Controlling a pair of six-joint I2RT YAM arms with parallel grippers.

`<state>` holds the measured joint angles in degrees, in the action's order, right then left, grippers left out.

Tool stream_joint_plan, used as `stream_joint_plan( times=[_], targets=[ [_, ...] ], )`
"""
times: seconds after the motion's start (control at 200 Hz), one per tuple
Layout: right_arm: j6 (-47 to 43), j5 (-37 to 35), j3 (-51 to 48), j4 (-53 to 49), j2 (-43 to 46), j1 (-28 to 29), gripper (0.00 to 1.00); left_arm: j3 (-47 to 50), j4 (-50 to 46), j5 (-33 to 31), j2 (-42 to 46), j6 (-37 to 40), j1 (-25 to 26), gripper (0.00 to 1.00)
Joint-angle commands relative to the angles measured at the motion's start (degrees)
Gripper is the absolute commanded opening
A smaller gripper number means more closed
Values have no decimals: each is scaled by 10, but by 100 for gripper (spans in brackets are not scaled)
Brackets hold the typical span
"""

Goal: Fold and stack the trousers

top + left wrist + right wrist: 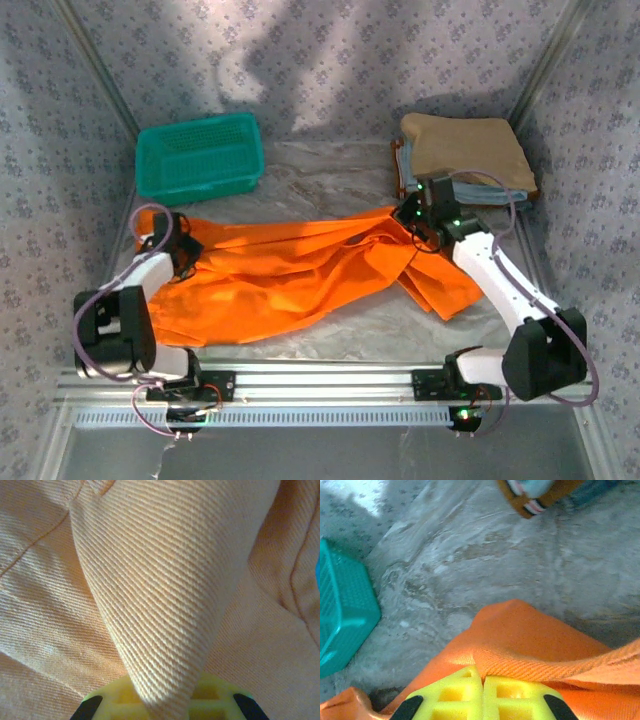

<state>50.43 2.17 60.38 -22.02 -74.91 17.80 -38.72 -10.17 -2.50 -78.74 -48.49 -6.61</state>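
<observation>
While the orange trousers [300, 270] lie spread and rumpled across the table [330, 180], each claw has closed on one end of them. The left claw [185, 250] sits at the trousers' left end; from there the cloth stretches away to its right, towards the other arm. In the left wrist view a thick fold of orange twill [165, 595] runs straight down into that claw [162, 702], pinched between its yellow pads [215, 695], with more cloth lying flat on both sides of it. The right claw [410, 215] is at the trousers' upper right end, and a loose flap of cloth hangs below it towards the near edge. In the right wrist view its yellow pads [452, 695] are pressed together with no gap, and the thick hem of the trousers [530, 645] lies right across their tips, rising to a small peak just beyond this claw [482, 690]. A teal basket [200, 155] stands beyond the left claw, close to it. A pile of folded clothes [465, 150] sits just beyond the right claw.
</observation>
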Motion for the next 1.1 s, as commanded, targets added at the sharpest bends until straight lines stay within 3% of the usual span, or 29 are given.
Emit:
stream_joint_plan(
  times=[0.0,0.17,0.215,0.295,0.335,0.39,0.43,0.495,0.515,0.61,0.81,0.964,1.094],
  targets=[
    [-70,-72,73,8,-40,7,0,-28,-16,-45,27,4,-45,0],
    [-139,-20,238,22,-189,9,0,-116,-50,-65,-7,33,-53,0],
    [-164,25,287,25,-240,8,0,-135,-58,-69,-20,40,-58,0],
    [-184,41,402,-41,-329,11,5,-158,-72,-56,-49,43,-78,0],
    [-196,61,442,-57,-361,11,15,-161,-69,-41,-60,42,-90,0],
    [-210,81,500,-106,-393,9,52,-165,-64,-7,-76,45,-104,0],
    [-225,80,522,-138,-398,11,59,-173,-70,11,-85,51,-107,16],
    [-232,55,483,-135,-362,15,67,-179,-79,24,-91,54,-107,62],
    [-229,48,462,-130,-345,15,70,-179,-81,30,-91,52,-106,73],
    [-196,11,360,-129,-267,13,73,-170,-89,44,-72,47,-91,90],
    [-82,-14,146,-105,-169,6,72,-109,-123,37,16,60,27,93],
    [-29,22,58,-66,-162,-26,72,-20,-117,40,95,37,112,92],
    [-2,45,52,-35,-187,-45,73,35,-105,29,133,15,183,92]
  ],
)
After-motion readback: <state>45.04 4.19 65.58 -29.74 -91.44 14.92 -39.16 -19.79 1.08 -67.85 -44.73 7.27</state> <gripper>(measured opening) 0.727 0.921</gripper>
